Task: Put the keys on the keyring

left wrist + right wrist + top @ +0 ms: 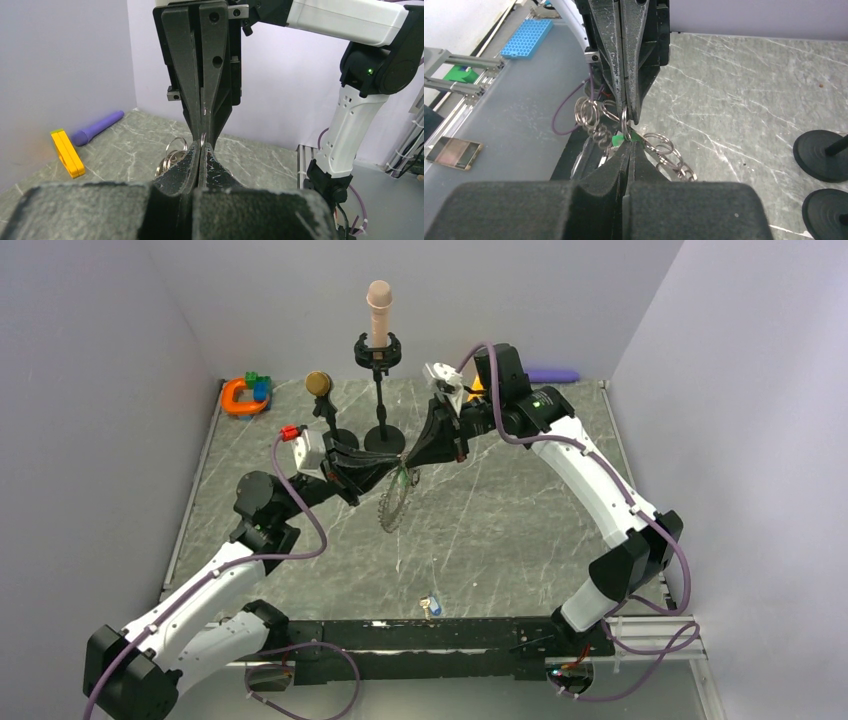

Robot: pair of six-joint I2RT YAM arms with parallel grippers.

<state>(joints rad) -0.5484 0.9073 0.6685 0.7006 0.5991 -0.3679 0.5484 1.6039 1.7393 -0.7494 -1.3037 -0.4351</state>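
Note:
The keyring (393,505), a big loop of linked metal rings, hangs in the air below the two grippers. My left gripper (392,471) and right gripper (410,457) meet tip to tip above the table's middle, both shut. In the left wrist view the left gripper (201,150) pinches a silver ring (203,139) of the keyring. In the right wrist view the right gripper (628,146) is shut on a silver ring (620,136), with ring loops (669,155) hanging at either side. No red key shows.
Two stands with round black bases (385,437) stand just behind the grippers. An orange clamp with bricks (245,397) lies far left, a purple item (553,375) far right. A small bluish and yellow item (430,606) lies near the front edge.

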